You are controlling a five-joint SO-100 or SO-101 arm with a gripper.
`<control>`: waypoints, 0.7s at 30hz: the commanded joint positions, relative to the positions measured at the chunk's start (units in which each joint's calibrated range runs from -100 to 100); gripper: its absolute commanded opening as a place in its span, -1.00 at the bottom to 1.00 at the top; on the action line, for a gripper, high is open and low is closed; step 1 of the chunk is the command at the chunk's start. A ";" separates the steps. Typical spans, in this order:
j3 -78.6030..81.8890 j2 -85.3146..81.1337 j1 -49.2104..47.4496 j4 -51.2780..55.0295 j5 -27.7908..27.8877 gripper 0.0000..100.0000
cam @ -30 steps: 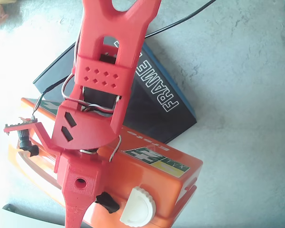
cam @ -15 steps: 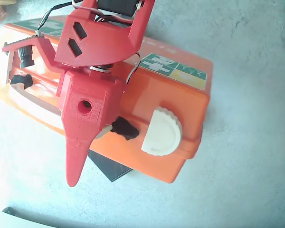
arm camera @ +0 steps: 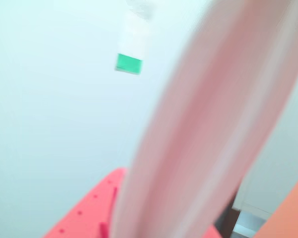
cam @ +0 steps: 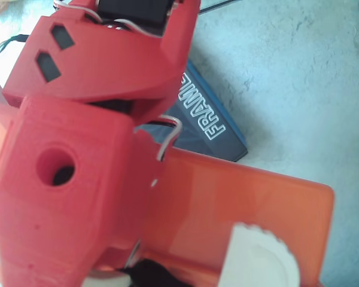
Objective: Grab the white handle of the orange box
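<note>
My arm's red body (cam: 66,197) fills the near left of the overhead view, right over the orange box (cam: 227,197), hiding my gripper; whether it is clenched or released I cannot tell. The white handle is only partly visible; I judge it lies beneath me, along the box's length. A round white latch (cam: 257,260) shows right; beyond lies the black box (cam: 206,128) on the desk (cam: 299,78).

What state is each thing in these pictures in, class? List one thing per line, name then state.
orange box: lid side up, largely covered by the arm in the overhead view.
round white latch: on the box, partly cut off by the frame edge.
black FRAME KIT box: lying flat, partly under the orange box.
gripper: jaws hidden or blurred; state cannot be told.
white handle: partly visible.
</note>
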 commanded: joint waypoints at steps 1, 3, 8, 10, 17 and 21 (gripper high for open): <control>22.46 7.63 -0.79 4.64 -0.05 -0.97; 22.46 7.12 -0.40 4.72 -0.05 -0.97; 22.46 6.78 -0.25 4.80 -0.05 -0.97; 22.46 6.78 -0.17 4.80 -0.05 -0.97; 22.63 6.70 -0.09 4.89 -0.05 -0.97; 22.72 6.70 -0.01 4.89 -0.05 -0.97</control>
